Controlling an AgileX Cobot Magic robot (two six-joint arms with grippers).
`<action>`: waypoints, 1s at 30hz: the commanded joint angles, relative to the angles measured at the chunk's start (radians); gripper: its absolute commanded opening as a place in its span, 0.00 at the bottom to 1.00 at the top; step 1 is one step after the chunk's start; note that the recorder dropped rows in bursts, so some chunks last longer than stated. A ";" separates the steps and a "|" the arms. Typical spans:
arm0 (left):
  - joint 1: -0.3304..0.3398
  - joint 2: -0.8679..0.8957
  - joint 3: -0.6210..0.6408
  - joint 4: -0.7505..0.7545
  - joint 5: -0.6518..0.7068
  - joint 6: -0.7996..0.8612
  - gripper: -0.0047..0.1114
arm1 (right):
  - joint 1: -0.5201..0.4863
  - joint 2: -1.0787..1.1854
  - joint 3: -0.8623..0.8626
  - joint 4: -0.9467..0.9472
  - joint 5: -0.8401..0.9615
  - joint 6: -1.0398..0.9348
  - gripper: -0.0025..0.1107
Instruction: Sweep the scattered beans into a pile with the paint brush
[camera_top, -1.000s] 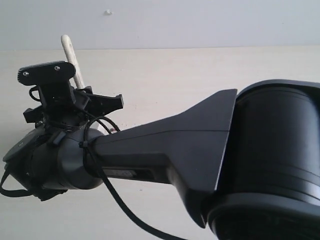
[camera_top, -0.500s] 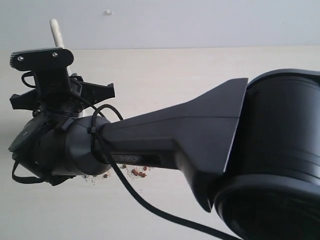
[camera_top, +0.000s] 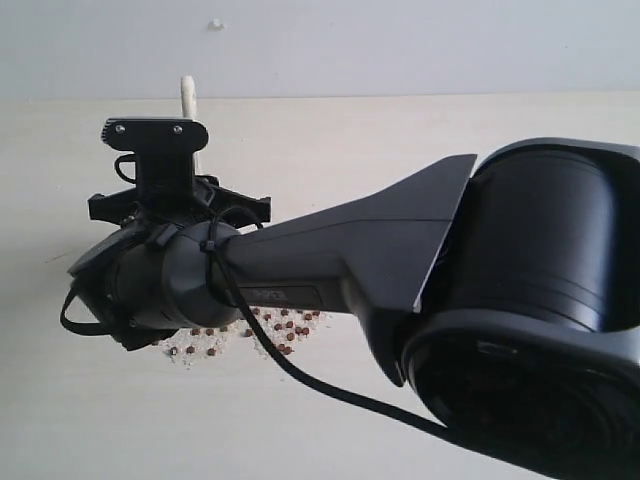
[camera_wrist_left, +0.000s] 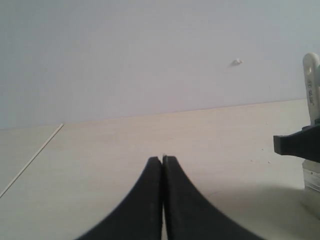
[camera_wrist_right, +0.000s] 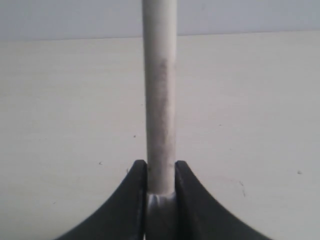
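Note:
My right gripper (camera_wrist_right: 160, 167) is shut on the paint brush, its two fingers clamped on the pale wooden handle (camera_wrist_right: 160, 95) just above the silver band (camera_wrist_right: 160, 212). In the exterior view only the handle's tip (camera_top: 186, 88) rises above the wrist camera mount (camera_top: 155, 135); the bristles are hidden behind the arm. Reddish-brown beans (camera_top: 283, 330) with pale crumbs lie on the table just below the right arm. My left gripper (camera_wrist_left: 162, 159) is shut with nothing in it and hovers over bare table. The left wrist view also catches the brush handle (camera_wrist_left: 311, 82) at its edge.
The big black right arm (camera_top: 400, 260) reaches across the pale table (camera_top: 330, 140) and fills most of the exterior view. A grey wall (camera_top: 400, 40) stands behind the table. A table seam (camera_wrist_left: 30, 155) runs beside the left gripper.
The right wrist has swung rightward with the brush, and the handle now stands more upright. More beans show beneath the arm than before.

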 joint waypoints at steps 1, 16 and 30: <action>0.001 -0.006 -0.001 -0.007 -0.001 0.000 0.04 | -0.005 -0.018 -0.002 0.046 0.059 -0.045 0.02; 0.001 -0.006 -0.001 -0.007 -0.001 0.000 0.04 | 0.028 -0.133 -0.002 0.131 -0.172 -0.244 0.02; 0.001 -0.006 -0.001 -0.007 -0.001 0.000 0.04 | 0.065 -0.238 0.249 -0.235 -0.382 0.015 0.02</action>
